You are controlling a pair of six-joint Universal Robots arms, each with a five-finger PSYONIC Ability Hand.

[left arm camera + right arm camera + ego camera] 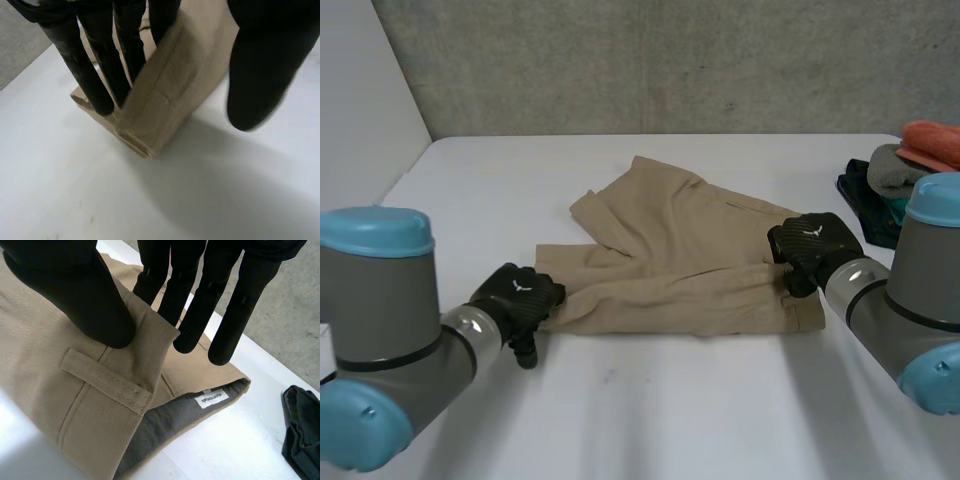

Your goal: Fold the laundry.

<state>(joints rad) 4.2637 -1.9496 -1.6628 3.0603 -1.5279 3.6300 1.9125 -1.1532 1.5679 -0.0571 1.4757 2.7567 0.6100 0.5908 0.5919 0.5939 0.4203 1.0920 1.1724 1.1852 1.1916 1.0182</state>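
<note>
The trousers (680, 270), tan in colour, lie flat on the white table (650, 400). Their long axis runs side to side, with the leg cuffs toward the left arm and the waistband toward the right arm. A second section of the tan cloth angles away from the legs toward the far edge of the table.

Left hand (517, 293): positioned at the cuff end of the trousers. In the left wrist view its fingers (90, 70) are straight and lie against the cuff hem, and the thumb (260, 65) stands apart from the cloth. It grips nothing.

Right hand (812, 245): positioned at the waistband end. In the right wrist view the thumb (75, 290) presses on the outer face of the waistband just beside a belt loop (107, 380), with straight fingers on the other side. The waistband is pinched and raised, exposing the grey lining (165, 425) and a white label (212, 399).

Beyond the waistband end, apart from the trousers, sits a pile of clothes (895, 170) with an orange item (932, 140) on top. A grey wall (670, 60) stands behind the table.
</note>
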